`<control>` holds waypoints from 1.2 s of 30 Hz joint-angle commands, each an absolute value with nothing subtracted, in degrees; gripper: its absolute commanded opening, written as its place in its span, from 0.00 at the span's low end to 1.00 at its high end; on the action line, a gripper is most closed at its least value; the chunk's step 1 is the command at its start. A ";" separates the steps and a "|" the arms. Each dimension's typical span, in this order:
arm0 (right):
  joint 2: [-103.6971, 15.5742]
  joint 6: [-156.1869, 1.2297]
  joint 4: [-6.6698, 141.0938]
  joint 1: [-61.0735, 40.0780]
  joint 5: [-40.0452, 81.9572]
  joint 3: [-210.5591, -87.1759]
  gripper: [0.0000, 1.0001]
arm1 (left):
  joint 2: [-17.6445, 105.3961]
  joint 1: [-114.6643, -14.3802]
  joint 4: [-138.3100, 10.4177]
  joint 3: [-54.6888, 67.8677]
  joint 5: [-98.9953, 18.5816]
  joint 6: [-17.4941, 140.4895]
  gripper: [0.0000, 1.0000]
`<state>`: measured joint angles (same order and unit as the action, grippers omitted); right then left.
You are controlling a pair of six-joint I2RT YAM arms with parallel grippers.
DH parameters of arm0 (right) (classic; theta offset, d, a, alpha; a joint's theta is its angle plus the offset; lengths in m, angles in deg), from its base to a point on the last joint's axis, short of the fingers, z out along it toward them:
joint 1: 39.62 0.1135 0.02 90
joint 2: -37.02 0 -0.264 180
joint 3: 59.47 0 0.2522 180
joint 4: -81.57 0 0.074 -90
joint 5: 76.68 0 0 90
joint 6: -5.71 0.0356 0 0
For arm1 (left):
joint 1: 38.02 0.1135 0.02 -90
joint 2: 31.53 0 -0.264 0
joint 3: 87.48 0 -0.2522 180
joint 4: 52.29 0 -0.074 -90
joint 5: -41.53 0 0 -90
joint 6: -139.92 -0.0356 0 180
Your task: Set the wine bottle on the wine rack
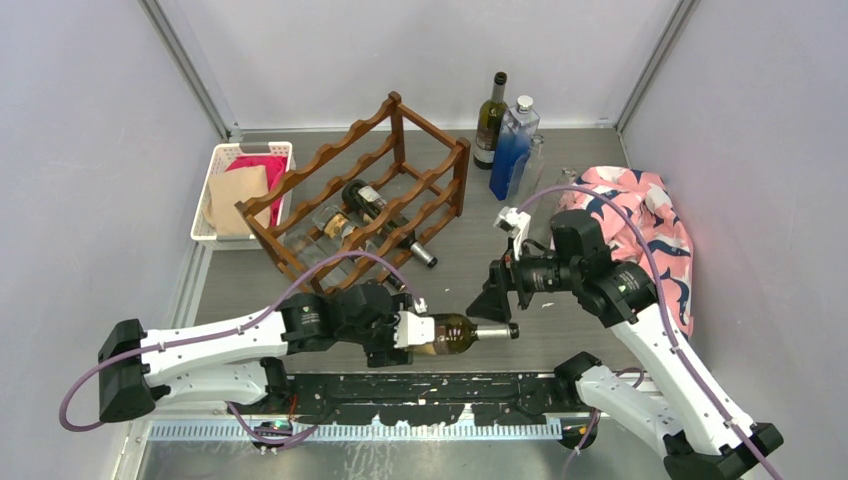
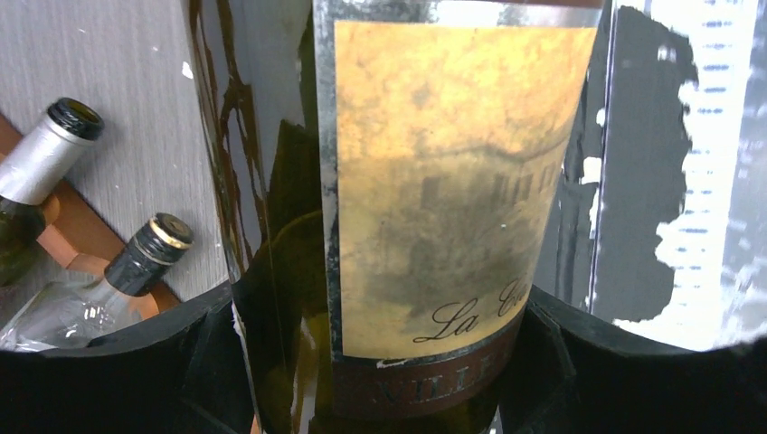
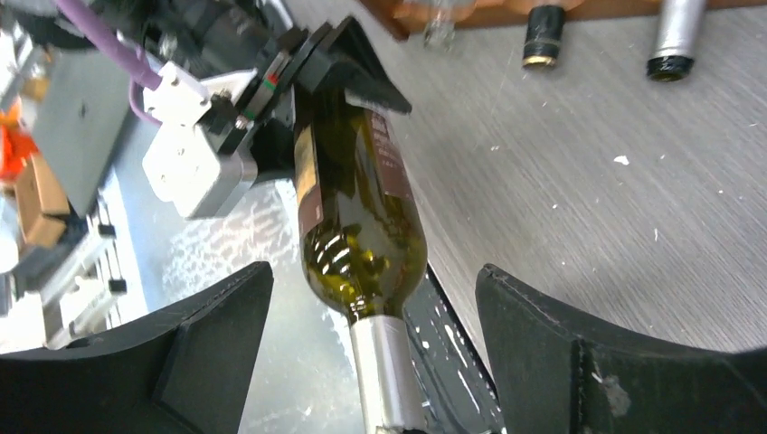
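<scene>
At the scratched grey bench's [image 1: 470, 265] near edge, my left gripper [image 1: 408, 332] grasps the wine bottle [image 1: 455, 334], hiding its base; my right gripper [image 1: 493, 298] gapes released.

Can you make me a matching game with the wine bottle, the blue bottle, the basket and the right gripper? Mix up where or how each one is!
Things:
1. wine bottle
2. blue bottle
3. basket
4. right gripper

Places and states:
A. white, left of the rack
B. jaws open, by the wine bottle's neck
C. lying sideways in the left gripper
D. standing at the back

Pairs: 1-C, 2-D, 3-A, 4-B
</scene>
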<state>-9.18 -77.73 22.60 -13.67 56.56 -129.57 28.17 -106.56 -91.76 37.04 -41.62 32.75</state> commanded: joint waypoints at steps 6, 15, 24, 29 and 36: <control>-9.95 -90.21 15.04 -3.72 50.66 -132.19 0.84 | 25.88 -106.43 -95.34 32.83 -39.36 24.34 0.00; -12.83 -89.41 16.30 4.51 44.02 -128.99 0.81 | 24.78 -106.34 -93.81 33.67 -40.10 25.28 0.00; -16.75 -89.36 16.12 15.58 34.63 -129.04 0.75 | 23.59 -106.01 -94.26 33.83 -41.01 26.99 0.00; -17.47 -88.57 16.26 18.15 32.78 -129.13 0.74 | 22.08 -105.68 -94.19 34.33 -40.68 27.36 0.00; -19.03 -88.06 16.39 20.67 30.04 -129.57 0.66 | 21.29 -105.35 -94.25 34.72 -40.07 27.42 0.00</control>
<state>-18.84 -88.48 15.49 19.33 32.67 -128.56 23.63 -105.77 -99.81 36.87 -41.53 26.76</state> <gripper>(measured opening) 0.679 0.759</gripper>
